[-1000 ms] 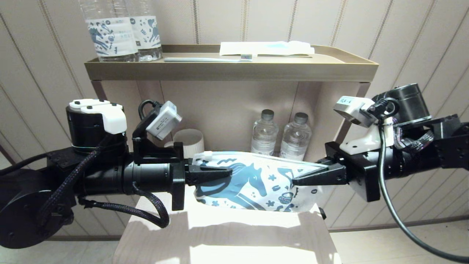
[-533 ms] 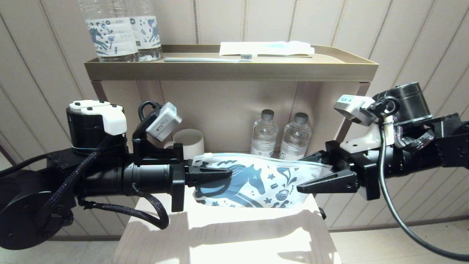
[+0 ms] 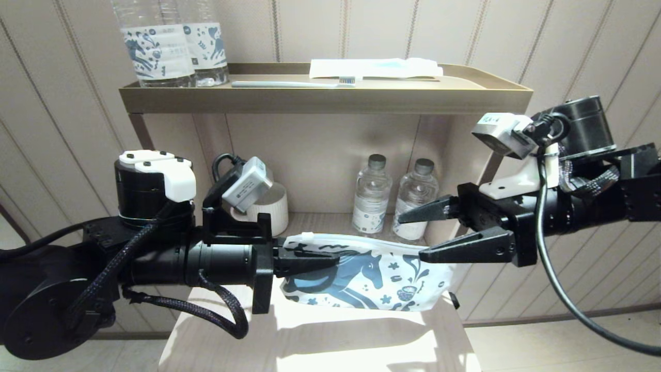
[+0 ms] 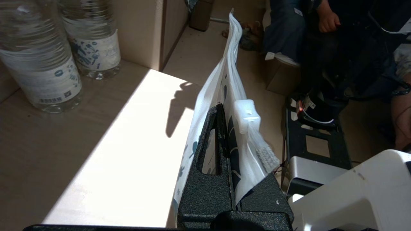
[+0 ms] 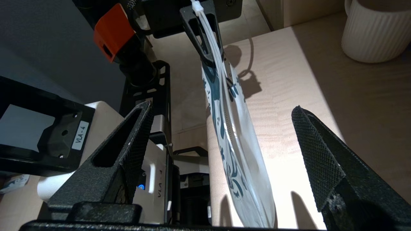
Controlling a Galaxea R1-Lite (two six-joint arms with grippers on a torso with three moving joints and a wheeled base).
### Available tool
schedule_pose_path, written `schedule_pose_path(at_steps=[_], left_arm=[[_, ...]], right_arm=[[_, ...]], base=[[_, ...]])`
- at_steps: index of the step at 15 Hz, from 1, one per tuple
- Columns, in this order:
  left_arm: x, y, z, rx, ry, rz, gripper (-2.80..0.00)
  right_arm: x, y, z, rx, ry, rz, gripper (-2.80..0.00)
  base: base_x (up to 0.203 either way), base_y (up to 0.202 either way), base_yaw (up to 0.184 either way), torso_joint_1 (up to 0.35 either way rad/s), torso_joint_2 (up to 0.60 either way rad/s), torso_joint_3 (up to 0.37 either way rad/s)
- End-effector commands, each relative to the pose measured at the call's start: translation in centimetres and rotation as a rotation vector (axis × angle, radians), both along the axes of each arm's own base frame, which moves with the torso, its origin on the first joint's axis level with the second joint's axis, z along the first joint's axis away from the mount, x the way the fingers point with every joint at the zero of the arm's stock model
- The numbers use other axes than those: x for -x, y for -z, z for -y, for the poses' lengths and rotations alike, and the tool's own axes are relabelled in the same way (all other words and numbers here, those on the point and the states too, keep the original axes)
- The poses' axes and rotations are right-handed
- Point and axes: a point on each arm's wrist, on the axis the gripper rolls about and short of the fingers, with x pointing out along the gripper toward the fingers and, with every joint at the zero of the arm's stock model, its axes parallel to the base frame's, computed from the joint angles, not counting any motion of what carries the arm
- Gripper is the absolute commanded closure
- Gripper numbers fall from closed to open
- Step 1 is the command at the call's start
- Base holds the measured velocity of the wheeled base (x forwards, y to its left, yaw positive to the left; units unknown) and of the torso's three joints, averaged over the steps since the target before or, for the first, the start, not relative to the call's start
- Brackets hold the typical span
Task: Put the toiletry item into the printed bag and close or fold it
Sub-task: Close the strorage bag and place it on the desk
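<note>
The printed bag, white with a blue horse, hangs edge-up above the light wooden table. My left gripper is shut on its left end, just below the white zip slider. In the left wrist view the bag stretches away from the closed fingers. My right gripper stands open at the bag's right end, one finger above it and one in front, touching nothing. In the right wrist view the bag passes between the spread fingers of the right gripper. A pale toothbrush lies on the top tray.
A white packet and two large bottles with horse labels also sit on the top tray. Under it stand two small water bottles and a white ribbed mug, right behind the bag.
My right gripper has opened, let go of the bag's right end and risen. The left arm has shifted right and lower with the bag, whose free end now droops.
</note>
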Motion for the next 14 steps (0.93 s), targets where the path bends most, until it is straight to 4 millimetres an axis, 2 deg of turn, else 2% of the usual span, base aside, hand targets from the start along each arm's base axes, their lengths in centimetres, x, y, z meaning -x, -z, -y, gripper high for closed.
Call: schedule_pose_path(at_steps=[1, 4, 7, 9, 14], left_arm=[[-0.1, 0.2, 0.2, -0.001, 0.008, -0.002, 0.00], [0.0, 0.1, 0.2, 0.001, 0.010, -0.001, 0.00], [0.0, 0.1, 0.2, 0.000, 0.012, -0.002, 0.00], [-0.1, 0.0, 0.2, 0.001, 0.012, -0.005, 0.00], [-0.1, 0.0, 0.2, 0.001, 0.012, -0.005, 0.00]], right_arm=[[-0.6, -0.7, -0.8, -0.004, -0.013, 0.024, -2.80], [-1.4, -1.3, -1.9, 0.002, -0.003, 0.026, -2.80], [-2.3, -0.8, -5.8, 0.025, -0.062, 0.015, -2.80], [-2.3, -0.7, -7.3, 0.055, -0.040, 0.033, -2.80], [-2.3, -0.7, -7.3, 0.055, -0.040, 0.033, -2.80]], base=[[0.000, 0.000, 0.000, 0.000, 0.00, 0.000], [0.000, 0.000, 0.000, 0.000, 0.00, 0.000], [0.000, 0.000, 0.000, 0.000, 0.00, 0.000], [0.000, 0.000, 0.000, 0.000, 0.00, 0.000], [0.000, 0.000, 0.000, 0.000, 0.00, 0.000]])
